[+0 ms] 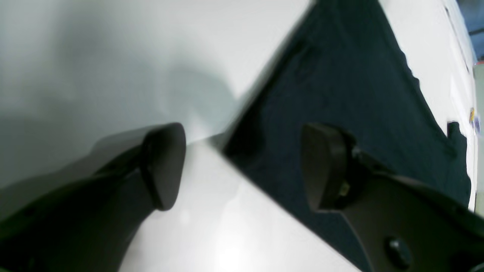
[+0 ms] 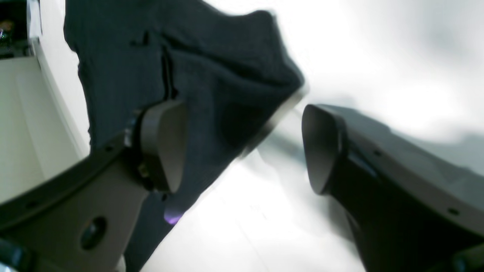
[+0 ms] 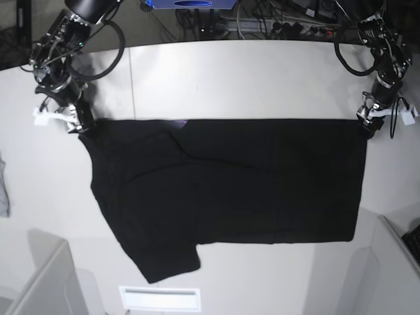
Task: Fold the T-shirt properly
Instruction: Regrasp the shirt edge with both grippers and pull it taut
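I find the T-shirt (image 3: 230,190) spread flat mid-table. My left gripper (image 1: 242,166) straddles its 2 o'clock corner and my right gripper (image 2: 242,147) its 10 o'clock corner, both spread wide, grasping nothing. Judged step: corner pickup; next, close on both.

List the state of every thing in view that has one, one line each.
T-shirt: spread flat on the table, partly folded over, one sleeve sticking out.
Left gripper: open, at a shirt corner, holding nothing.
Right gripper: open, at the opposite corner, holding nothing.
Table: white, under the shirt.
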Robot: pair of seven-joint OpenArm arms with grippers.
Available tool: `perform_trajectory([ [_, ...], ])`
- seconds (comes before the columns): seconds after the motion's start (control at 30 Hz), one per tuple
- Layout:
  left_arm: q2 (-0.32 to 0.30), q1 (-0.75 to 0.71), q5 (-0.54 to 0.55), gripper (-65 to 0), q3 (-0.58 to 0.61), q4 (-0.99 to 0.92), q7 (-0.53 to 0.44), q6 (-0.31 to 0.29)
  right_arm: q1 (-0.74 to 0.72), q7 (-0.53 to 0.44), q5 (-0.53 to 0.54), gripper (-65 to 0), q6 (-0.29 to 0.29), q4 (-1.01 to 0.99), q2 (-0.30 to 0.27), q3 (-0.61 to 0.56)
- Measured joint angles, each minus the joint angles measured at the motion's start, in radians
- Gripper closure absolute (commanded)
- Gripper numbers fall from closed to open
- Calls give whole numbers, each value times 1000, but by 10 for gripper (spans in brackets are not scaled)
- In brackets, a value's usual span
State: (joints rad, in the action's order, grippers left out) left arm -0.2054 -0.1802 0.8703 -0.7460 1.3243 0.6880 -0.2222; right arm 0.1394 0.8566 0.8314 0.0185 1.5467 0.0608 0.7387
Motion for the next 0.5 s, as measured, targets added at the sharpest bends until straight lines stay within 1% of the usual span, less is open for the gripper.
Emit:
perform_trajectory([
  [0.1, 4, 23, 3, -457, 17, -10, 0, -4, -14, -9, 1, -440, -2, -26, -3, 0],
  [0.43, 6, 46, 10, -453, 19, -20, 5, -5, -57, -19, 29, -438, -13, -98, -27, 1],
  [0.47, 6, 47, 10, -439, 19, -20, 5, -5, -62, -26, 30, -432, -15, -106, -28, 1],
  [0.5, 6, 47, 10, -408, 19, -20, 5, -3, -63, -38, 29, -419, -15, -108, -28, 1],
])
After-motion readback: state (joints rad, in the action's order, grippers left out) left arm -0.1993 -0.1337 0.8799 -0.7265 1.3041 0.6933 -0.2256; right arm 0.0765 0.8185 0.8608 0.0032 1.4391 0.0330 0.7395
